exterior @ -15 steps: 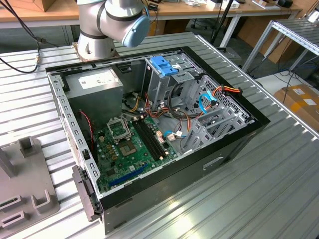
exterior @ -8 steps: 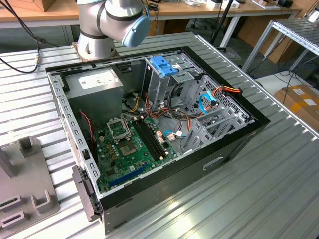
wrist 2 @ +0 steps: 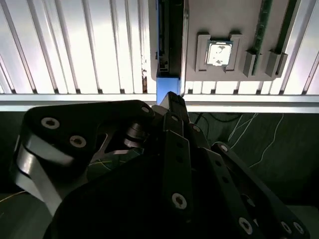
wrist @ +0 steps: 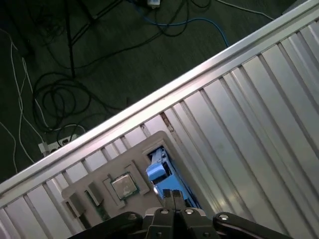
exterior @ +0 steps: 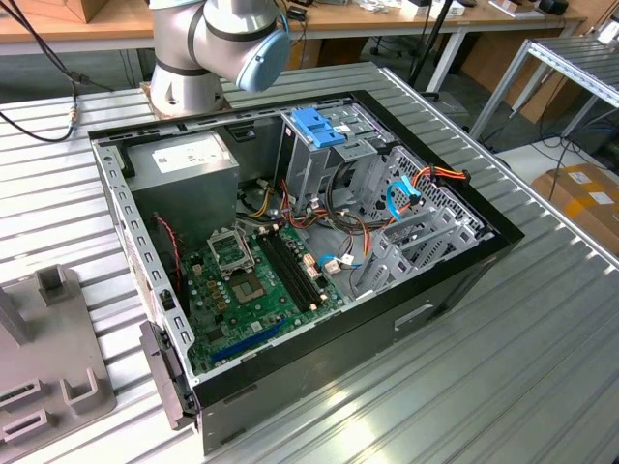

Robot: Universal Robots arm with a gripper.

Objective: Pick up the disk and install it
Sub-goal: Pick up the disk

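Observation:
The disk (wrist 2: 169,45) stands on edge in a slot of the grey holder plate (wrist 2: 219,20). Its bright blue rail faces me, and in the first wrist view the disk (wrist: 158,168) shows the same blue. In both wrist views my gripper (wrist: 172,195) hangs just over the disk's near end, in line with it. The fingertips are shut together with nothing visible between them. In the second wrist view the gripper (wrist 2: 172,99) overlaps the disk's blue end. The open computer case (exterior: 464,275) lies on the ribbed metal table, and a blue slotted bracket (exterior: 319,126) sits in its drive bay.
The holder plate (exterior: 48,367) sits at the exterior view's left. It also carries a processor chip (wrist 2: 218,54) and a memory stick (wrist 2: 261,30). The table edge (wrist: 149,102) runs close by, and loose cables (wrist: 55,94) lie on the floor beyond it. The arm's base (exterior: 193,58) stands behind the case.

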